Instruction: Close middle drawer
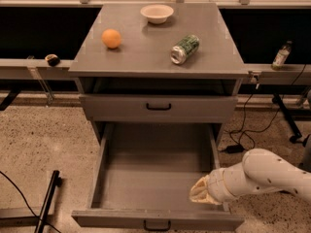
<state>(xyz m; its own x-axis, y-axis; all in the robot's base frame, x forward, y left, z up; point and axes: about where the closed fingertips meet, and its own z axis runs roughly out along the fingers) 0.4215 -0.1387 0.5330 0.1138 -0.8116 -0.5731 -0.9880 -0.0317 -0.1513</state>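
Middle drawer (155,169) was pulled far out from the grey desk (146,57), jutting well past the desk's front edge. Inside plain grey, nothing in it. Its low front panel sat nearest me, small black handle (157,225) at the centre.

Gripper (194,196), cream-coloured, was up above the drawer's front right corner. It hung just behind the front panel and close to the right side wall. The drawer floor lay below and to the left of its tip, and the handle was lower and off to the left, apart from it. Contact with wall or panel: could not tell. The gripper was closed up.

White arm (265,176) came in from the right, past the desk's front right corner, sloping down to the gripper.

Top drawer (121,109) was in, its face just under the desk's front edge.

On the desk top:
- orange (111,38), toward the left edge
- pale bowl (157,13), near the back edge, about centre
- green can (185,49) on its side, right of centre

A small bottle (281,55) stood on the rail beyond the desk's right edge.
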